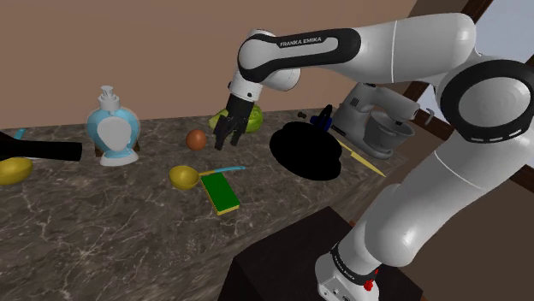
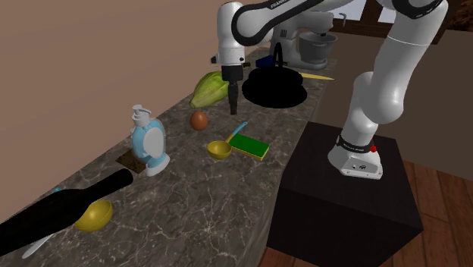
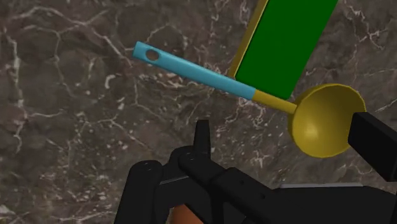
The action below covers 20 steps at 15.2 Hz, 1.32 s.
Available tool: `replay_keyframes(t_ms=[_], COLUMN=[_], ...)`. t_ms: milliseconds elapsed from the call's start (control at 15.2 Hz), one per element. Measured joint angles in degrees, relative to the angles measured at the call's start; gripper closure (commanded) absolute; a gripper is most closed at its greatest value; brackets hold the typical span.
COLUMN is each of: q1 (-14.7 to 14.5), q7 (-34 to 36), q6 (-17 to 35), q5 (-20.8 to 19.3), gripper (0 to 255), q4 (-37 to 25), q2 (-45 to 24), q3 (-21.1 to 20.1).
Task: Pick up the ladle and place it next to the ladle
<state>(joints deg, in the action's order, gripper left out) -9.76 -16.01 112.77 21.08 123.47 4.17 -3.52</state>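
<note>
A ladle with a yellow bowl [image 1: 182, 177] and a blue handle [image 3: 191, 70] lies on the dark marble counter [image 1: 103, 222], its handle resting against a green sponge [image 1: 224, 194]. A second yellow-bowled ladle [image 1: 13, 171] lies at the shoulder view's far left, partly behind a black bottle [image 1: 38, 150]. My gripper [image 1: 224, 137] hangs open above the counter, over the near ladle [image 2: 220, 149] and not touching it. In the wrist view the fingers [image 3: 375, 143] stand wide apart with the bowl [image 3: 324, 121] just ahead of them.
A blue and white soap dispenser [image 1: 113, 126] and a brown egg [image 1: 196, 139] stand behind the ladle. Green lettuce [image 2: 210, 89], a black pan [image 1: 306, 150] and a stand mixer [image 1: 376, 124] crowd the counter's end near the arm.
</note>
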Motion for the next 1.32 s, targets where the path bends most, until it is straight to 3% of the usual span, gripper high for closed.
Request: replay_keyframes(t_ms=[528,1320], q1=[-2.42,-3.57], q7=[-6.22,-7.08], q6=[3.37,8.33], q5=[5.85,7.22], gripper=[0,0], q4=[-7.87,-5.67], q2=[-12.68,-15.15], q3=[-2.52,-3.55])
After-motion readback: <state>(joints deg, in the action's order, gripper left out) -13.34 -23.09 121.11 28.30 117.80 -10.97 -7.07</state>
